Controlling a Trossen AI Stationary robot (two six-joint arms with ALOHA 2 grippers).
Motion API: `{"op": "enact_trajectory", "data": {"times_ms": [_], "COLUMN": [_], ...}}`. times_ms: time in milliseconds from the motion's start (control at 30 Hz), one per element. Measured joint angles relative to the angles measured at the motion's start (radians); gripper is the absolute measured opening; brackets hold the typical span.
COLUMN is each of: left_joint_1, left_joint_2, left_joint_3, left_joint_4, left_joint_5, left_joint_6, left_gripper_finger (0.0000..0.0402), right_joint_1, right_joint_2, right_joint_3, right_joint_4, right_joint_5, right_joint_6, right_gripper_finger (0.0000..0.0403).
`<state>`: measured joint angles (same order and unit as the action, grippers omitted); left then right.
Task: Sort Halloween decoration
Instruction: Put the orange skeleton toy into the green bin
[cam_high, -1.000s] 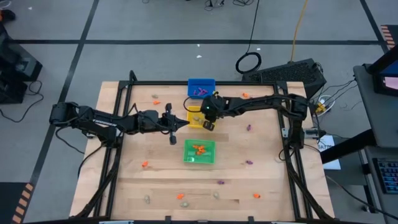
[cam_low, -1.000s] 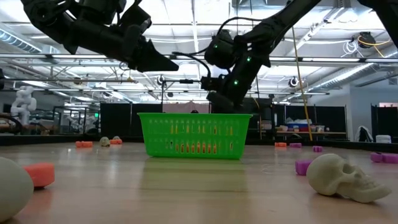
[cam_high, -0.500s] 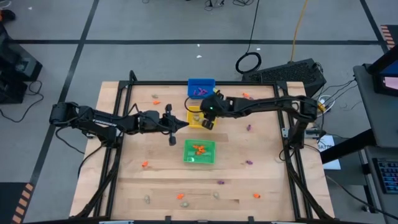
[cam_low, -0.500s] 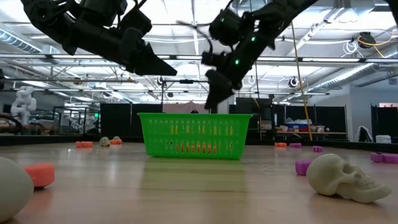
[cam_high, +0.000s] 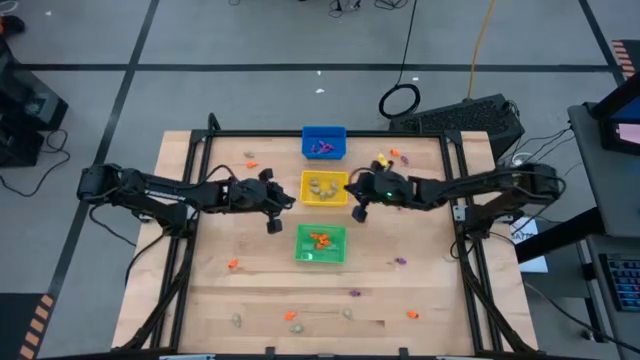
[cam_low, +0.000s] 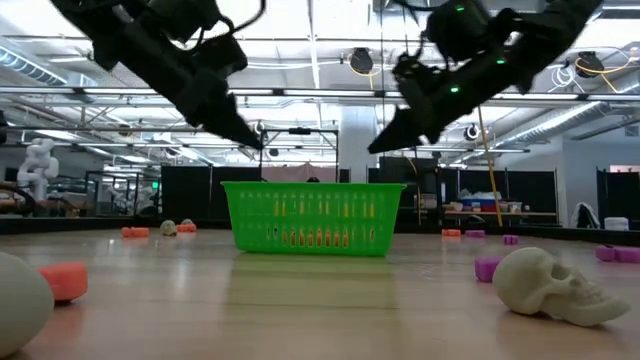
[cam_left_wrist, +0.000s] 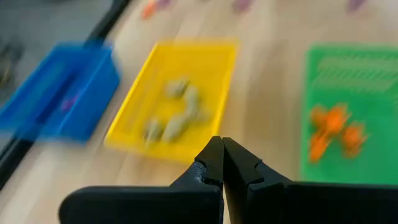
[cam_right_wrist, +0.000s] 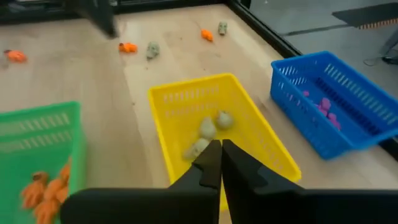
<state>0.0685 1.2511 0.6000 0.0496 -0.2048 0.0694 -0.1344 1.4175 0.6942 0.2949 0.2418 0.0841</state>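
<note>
The decorations are tiny orange, purple and beige trinkets. Several lie loose on the table, such as an orange one (cam_high: 233, 264), a purple one (cam_high: 399, 260) and a beige skull (cam_low: 555, 283). Beige ones lie in the yellow bin (cam_high: 324, 187) (cam_right_wrist: 214, 134), purple ones in the blue bin (cam_high: 323, 142), and orange ones in the green bin (cam_high: 320, 243) (cam_low: 312, 218). My left gripper (cam_high: 283, 203) (cam_left_wrist: 222, 149) hangs shut and empty just left of the yellow bin. My right gripper (cam_high: 357, 205) (cam_right_wrist: 221, 152) hangs shut and empty just right of that bin. Both are above the table.
The three bins stand in a row down the table's middle, blue farthest, green nearest. Loose trinkets lie along the near edge (cam_high: 291, 315), at the far left (cam_high: 250, 157) and at the far right (cam_high: 394, 153). A black frame rims the table (cam_high: 190, 170).
My right gripper has swung from above the yellow bin toward the table's right, and now hangs beside that bin's right edge. My left gripper has tipped its fingers further down and drawn back a little toward the left.
</note>
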Motion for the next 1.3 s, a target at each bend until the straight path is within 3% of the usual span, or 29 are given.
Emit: {"op": "enact_trajectory", "data": {"times_ms": [167,267,400,600,867,1300], "left_joint_1": [0.008,0.039,0.102,0.179,0.244,0.316], "left_joint_2": [-0.034,-0.039,-0.038,-0.019,0.065,0.134], "left_joint_3": [0.099,0.137,0.143,0.12,0.1,0.007], "left_joint_4": [-0.448,-0.684,-0.852,-0.892,-0.884,-0.728], "left_joint_5": [-0.085,-0.066,-0.008,0.112,0.126,0.151], "left_joint_6": [-0.126,-0.235,-0.358,-0.404,-0.396,-0.376], "left_gripper_finger": [0.0,0.0,0.0001,0.0054,0.0149,0.0159], "right_joint_1": [0.045,0.064,0.082,0.101,0.114,0.117], "right_joint_2": [-0.119,-0.168,-0.205,-0.219,-0.219,-0.219], "right_joint_3": [-0.078,-0.084,-0.086,-0.086,-0.086,-0.086], "right_joint_4": [-0.025,-0.044,-0.045,-0.045,-0.046,-0.061], "right_joint_5": [0.077,0.1,0.102,0.102,0.102,0.102], "right_joint_6": [0.01,0.009,-0.003,-0.01,-0.018,-0.021], "right_gripper_finger": [0.0001,0.0001,0.0001,0.0,0.0,0.0]}}
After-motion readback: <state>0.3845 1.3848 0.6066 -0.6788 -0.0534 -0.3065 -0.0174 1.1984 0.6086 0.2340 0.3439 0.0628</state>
